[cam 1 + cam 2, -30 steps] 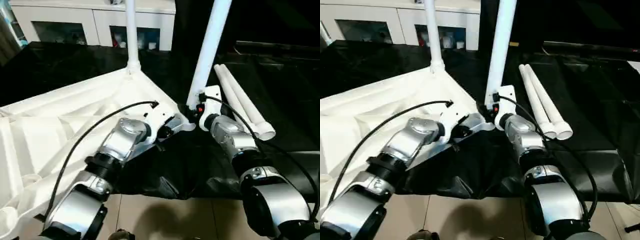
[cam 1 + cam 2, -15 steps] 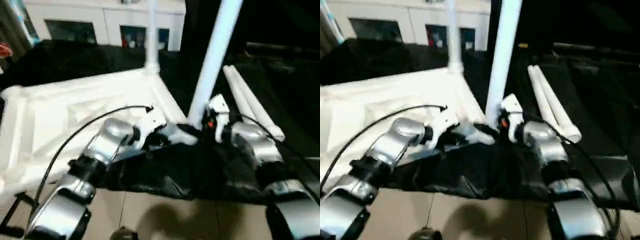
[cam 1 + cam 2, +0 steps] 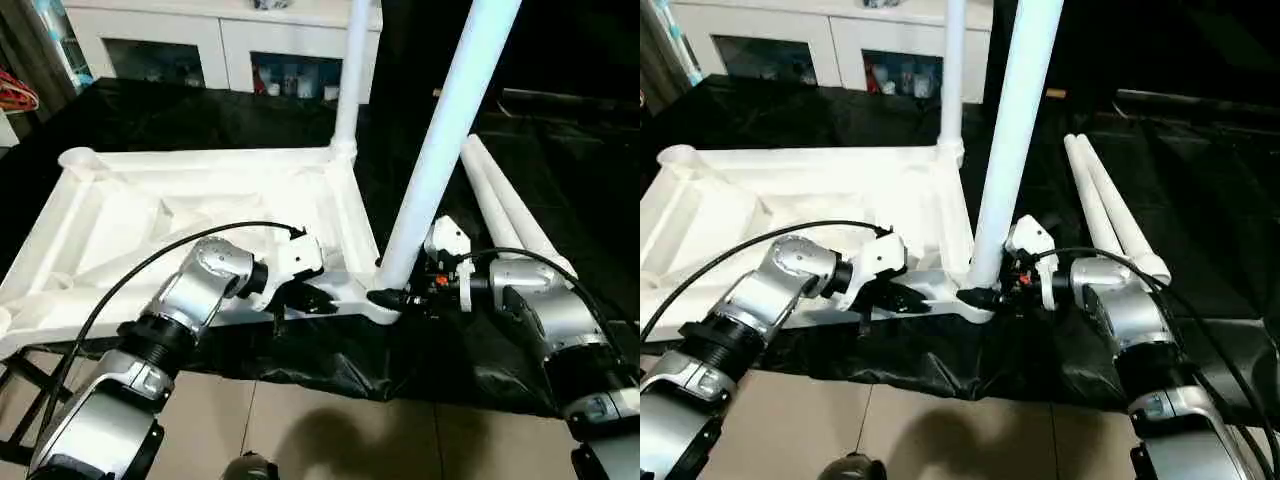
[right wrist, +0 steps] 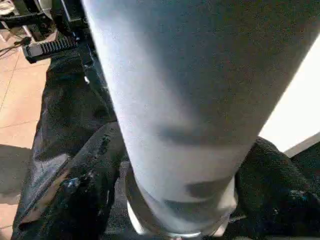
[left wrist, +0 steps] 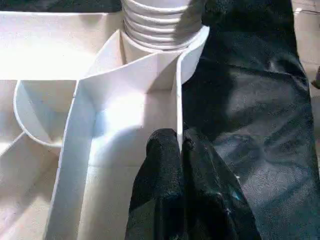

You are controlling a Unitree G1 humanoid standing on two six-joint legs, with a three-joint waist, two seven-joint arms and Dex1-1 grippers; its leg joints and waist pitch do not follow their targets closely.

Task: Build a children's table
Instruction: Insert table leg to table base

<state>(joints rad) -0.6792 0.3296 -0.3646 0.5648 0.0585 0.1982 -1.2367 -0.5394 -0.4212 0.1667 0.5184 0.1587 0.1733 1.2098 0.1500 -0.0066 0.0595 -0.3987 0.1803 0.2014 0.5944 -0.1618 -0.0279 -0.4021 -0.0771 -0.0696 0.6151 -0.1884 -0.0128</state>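
Black sheeting covers the big tabletop [image 3: 150, 120], and tan floor tiles [image 3: 300, 430] show below its near edge. Closest to the robot, the left claw [image 3: 312, 299] is clenched tight on the thin near wall of the upside-down children's table [image 3: 200, 200]. The right claw [image 3: 395, 298] sits around the bottom of the leg [image 3: 440, 140] it is fitting into the near corner socket [image 3: 380, 300], one finger on each side.

To do this step well, I think the left claw should hold the top steady while the right claw keeps the leg straight and pushes or twists it fully in.

This leg points up and leans a little to the right. The table's long side runs left to right. Farther back, another leg [image 3: 352, 70] stands straight in the far corner. Two spare legs [image 3: 505, 205] lie flat on the right, pointing away from the robot.
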